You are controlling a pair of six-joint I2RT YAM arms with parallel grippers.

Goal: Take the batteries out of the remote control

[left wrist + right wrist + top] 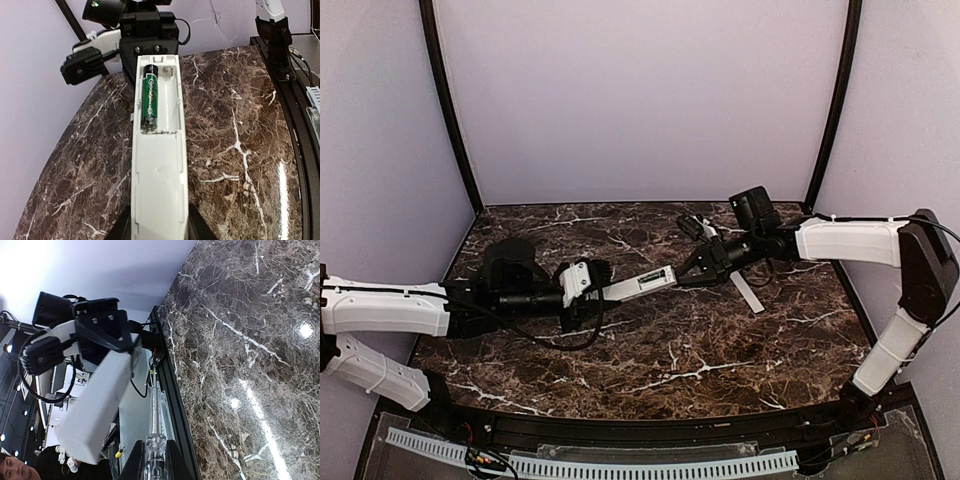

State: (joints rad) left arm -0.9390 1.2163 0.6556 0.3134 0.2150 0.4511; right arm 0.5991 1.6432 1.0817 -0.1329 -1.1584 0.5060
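Note:
My left gripper (582,285) is shut on the near end of the remote control (642,283), a long white bar held level above the marble table. In the left wrist view the remote control (159,165) runs away from the black fingers (200,231), its back compartment open. One green battery (149,97) lies in the left slot; the right slot holds only a metal contact. My right gripper (705,262) hovers just past the remote's far end. It is shut on a clear plastic tool (156,447) that points along the table edge, beside the remote control (97,410).
The remote's thin pale-grey cover (748,291) lies flat on the marble under the right forearm. Black corner posts (450,110) and lilac walls close in the back and sides. A black rail (650,425) runs along the near edge.

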